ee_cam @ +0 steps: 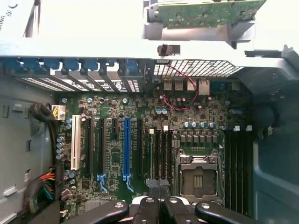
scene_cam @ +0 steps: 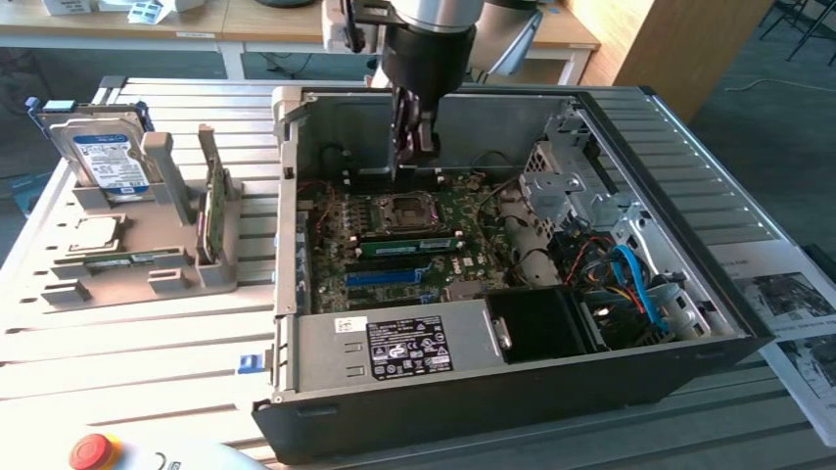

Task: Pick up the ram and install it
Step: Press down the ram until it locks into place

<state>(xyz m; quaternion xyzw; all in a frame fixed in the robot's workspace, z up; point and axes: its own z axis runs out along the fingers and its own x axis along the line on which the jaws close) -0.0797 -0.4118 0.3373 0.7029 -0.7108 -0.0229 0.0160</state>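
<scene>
While the arm hangs inside the open PC case (scene_cam: pixel 679 323), the exterior view puts the pincer (scene_cam: pixel 418 147) upper centre of the frame, over the motherboard (scene_cam: pixel 392 264) just above the CPU socket (scene_cam: pixel 398 208). Its fingers are together and I can't see anything between them. The ram (scene_cam: pixel 210 213) stands on edge in the grey holder (scene_cam: pixel 78 289) at the left of the frame. It is outside the case and well apart from the pincer. In the same holder are the hard drive (scene_cam: pixel 112 157), upright, and the CPU chip (scene_cam: pixel 92 233), lying flat. My read is that the pick is not done yet.

Wrist view: the fingers are pressed together over the board, just beside the CPU socket (ee_cam: pixel 198 179). The long dark memory slots (ee_cam: pixel 238 168) flank the socket's other side, and I can't tell if any is filled. The larger green card shows beyond the case wall, seated in its holder.

Risks, as I judge them:
- If the pincer goes low in the case, a sideways move could clip the case wall or snag the red wire (ee_cam: pixel 180 88) near the rear ports.
- With the fingers together, an approach to the ram would knock the thin stick over instead of straddling it.
- The ram is edge-on and narrow, so an off-centre grip would let it twist. A tilted stick then won't seat in a slot and could stress the latches.
</scene>
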